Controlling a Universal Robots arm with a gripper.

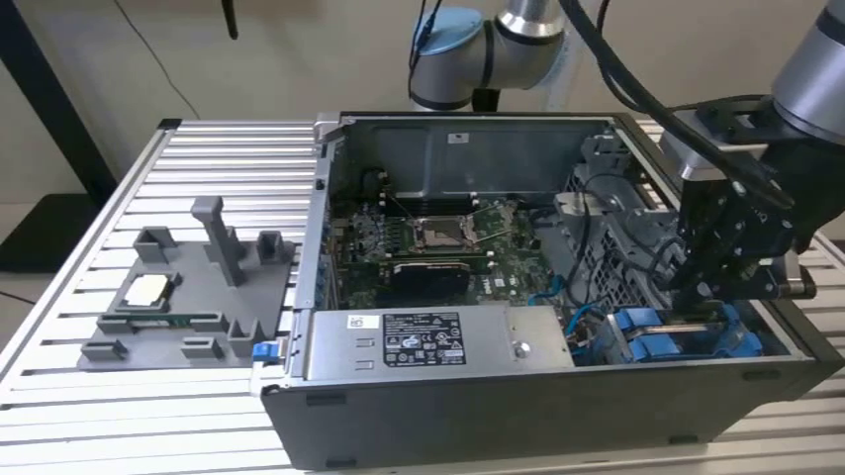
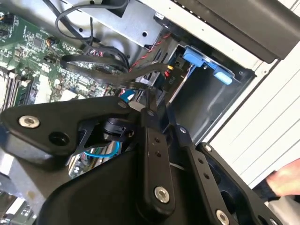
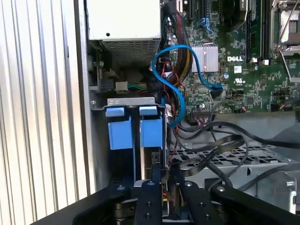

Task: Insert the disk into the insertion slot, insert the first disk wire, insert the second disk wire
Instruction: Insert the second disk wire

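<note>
Hand down in the insertion slot beside the power supply, fingers narrow, apparently at a wire connector. Keep it square to the blue rails; push straight, avoid the blue cable.

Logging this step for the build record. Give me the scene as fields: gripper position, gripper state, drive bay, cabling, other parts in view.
gripper position: gripper lowered inside the open computer case, at the insertion slot
gripper state: fingers close together; what they grip is hidden
drive bay: blue tabs side by side
cabling: blue cable loops over the motherboard
other parts: power supply box; grey fixture on the slatted table
</note>
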